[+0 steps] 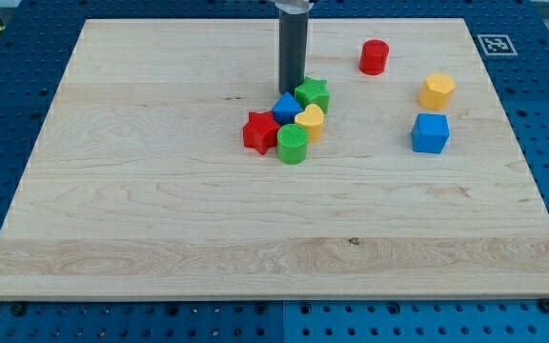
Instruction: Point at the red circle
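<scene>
The red circle (374, 57) is seen as a short red cylinder standing upright on the wooden board (160, 219), with a round flat top and a ribbed side wall. It stands alone, toward the view's top and to the view's right of the rod (292, 48), well apart from it. No claw is carried by this arm, so nothing is clenched or grasped; only the dark rod is shown, and my tip (291, 92) is placed at the upper edge of a cluster of blocks, just beside the blue block (287, 106) and the green star (313, 93). Whether the tip touches them cannot be told with certainty.

Relative to the rod, the yellow heart (310, 119), the green cylinder (293, 144) and the red star (261, 131) are found just below, packed together. Further to the view's right of the rod, a yellow block (437, 90), perhaps hexagonal, and a blue cube (430, 132) are placed apart. No readable writing is visible; only a black and white square marker (495, 44) is printed on the blue surface just outside the board's upper right corner.
</scene>
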Motion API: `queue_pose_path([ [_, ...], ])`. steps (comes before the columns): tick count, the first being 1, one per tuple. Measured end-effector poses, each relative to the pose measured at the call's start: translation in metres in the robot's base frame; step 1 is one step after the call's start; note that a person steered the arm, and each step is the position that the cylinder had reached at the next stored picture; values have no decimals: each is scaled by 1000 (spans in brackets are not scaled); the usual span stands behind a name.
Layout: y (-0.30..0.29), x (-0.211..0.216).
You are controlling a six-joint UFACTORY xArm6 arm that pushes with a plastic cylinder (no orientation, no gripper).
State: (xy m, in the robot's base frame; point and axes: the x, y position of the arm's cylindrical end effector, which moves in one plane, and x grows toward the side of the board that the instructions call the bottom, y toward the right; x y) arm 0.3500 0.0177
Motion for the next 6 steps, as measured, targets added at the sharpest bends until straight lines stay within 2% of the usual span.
queue_pose_path([
  [1,-2,-11],
  [3,-16,-96],
  [4,12,-120],
  [6,103,-112],
])
